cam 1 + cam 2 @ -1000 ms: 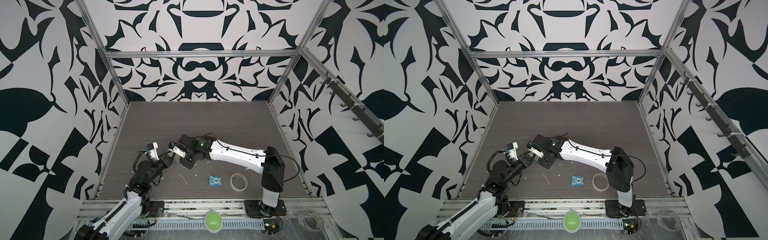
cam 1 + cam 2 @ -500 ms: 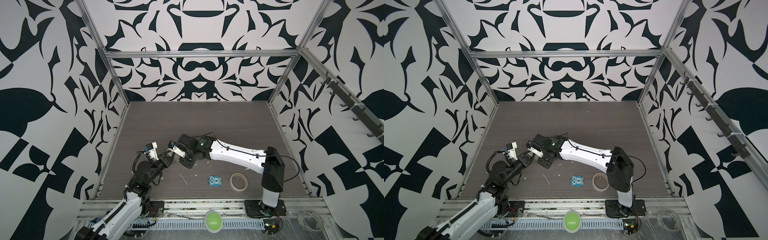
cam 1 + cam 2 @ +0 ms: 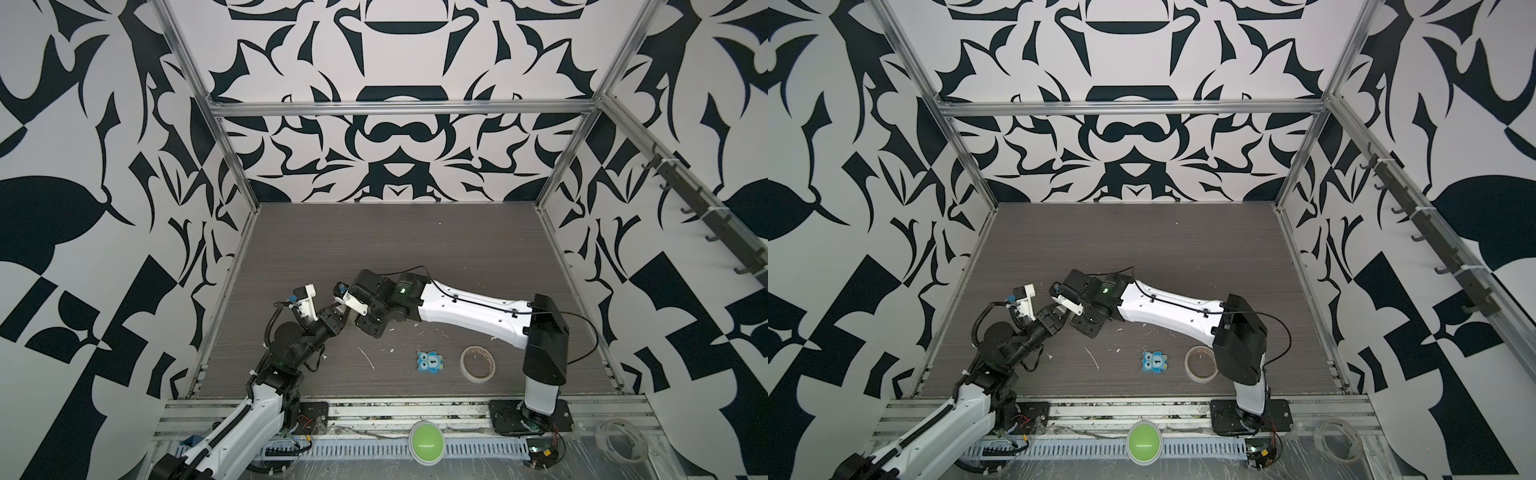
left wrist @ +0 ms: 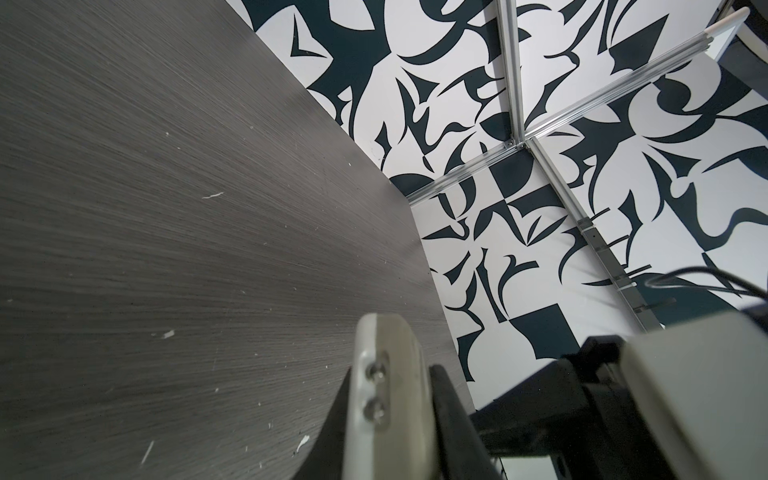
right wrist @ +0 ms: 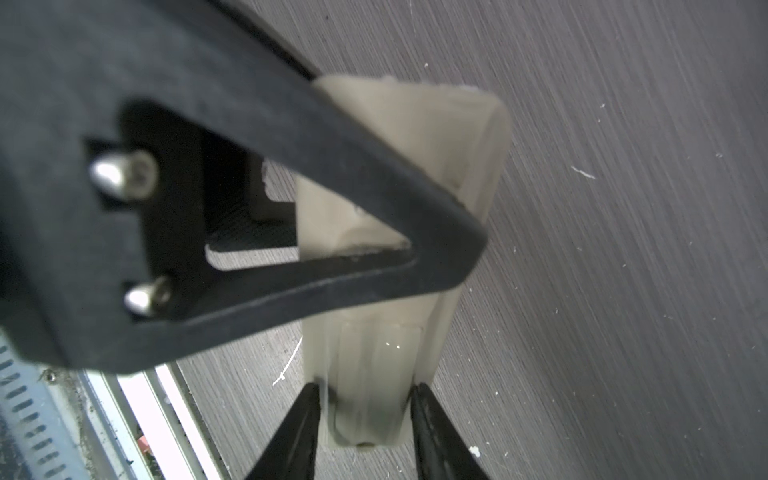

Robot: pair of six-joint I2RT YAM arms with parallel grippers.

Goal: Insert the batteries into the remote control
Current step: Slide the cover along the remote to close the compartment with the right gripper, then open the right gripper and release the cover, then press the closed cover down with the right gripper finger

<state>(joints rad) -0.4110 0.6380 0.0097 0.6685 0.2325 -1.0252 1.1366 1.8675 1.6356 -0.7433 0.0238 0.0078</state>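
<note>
My left gripper (image 4: 392, 374) is shut on one end of the remote control (image 4: 399, 395), an off-white slab held edge-on above the table. In the right wrist view the remote control (image 5: 415, 137) shows its open, ribbed compartment, and a black finger (image 5: 374, 187) of the left gripper crosses it. My right gripper (image 5: 365, 390) is open, one fingertip at each side wall of the remote's other end. Between them the compartment is empty. In both top views the left gripper (image 3: 334, 318) and right gripper (image 3: 1077, 322) meet at the front left.
A blue owl tile (image 3: 430, 362) and a tape roll (image 3: 477, 363) lie on the dark table to the front right. White scraps (image 3: 368, 359) are scattered near the grippers. A green dome (image 3: 426, 444) sits on the front rail. The left wall frame (image 3: 226, 316) is close.
Neither arm has visibly shifted in the top views. The right gripper's jaws have spread a little.
</note>
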